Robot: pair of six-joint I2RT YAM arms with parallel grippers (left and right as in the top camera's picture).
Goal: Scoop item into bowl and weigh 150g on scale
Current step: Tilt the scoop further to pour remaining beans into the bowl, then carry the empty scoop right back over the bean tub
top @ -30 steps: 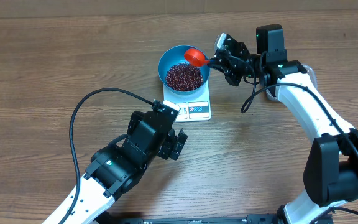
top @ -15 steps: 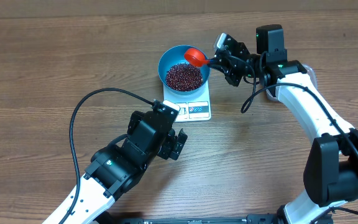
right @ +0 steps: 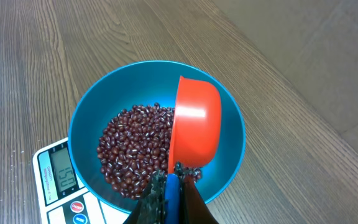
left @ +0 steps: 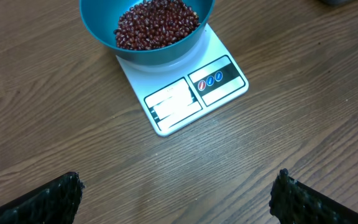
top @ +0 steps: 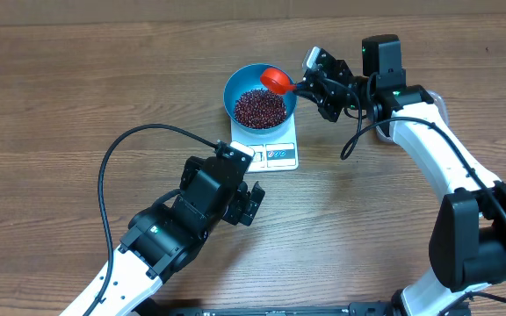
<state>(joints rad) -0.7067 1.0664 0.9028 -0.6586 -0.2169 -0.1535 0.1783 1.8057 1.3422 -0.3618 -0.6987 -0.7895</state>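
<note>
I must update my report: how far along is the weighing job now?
Done: the bowl stands on the scale and holds a heap of beans.
In hand: the right hand is shut on the scoop, which is tipped over the bowl. The left hand is open and holds nothing.
Left: confirm the weight. The display is lit, but I cannot read it surely.

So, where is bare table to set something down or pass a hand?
Bare wood: left of the bowl and between the scale and the right arm. Crowded: right of the bowl, where the right claw holds the scoop; in front of the scale, the open left claw.
</note>
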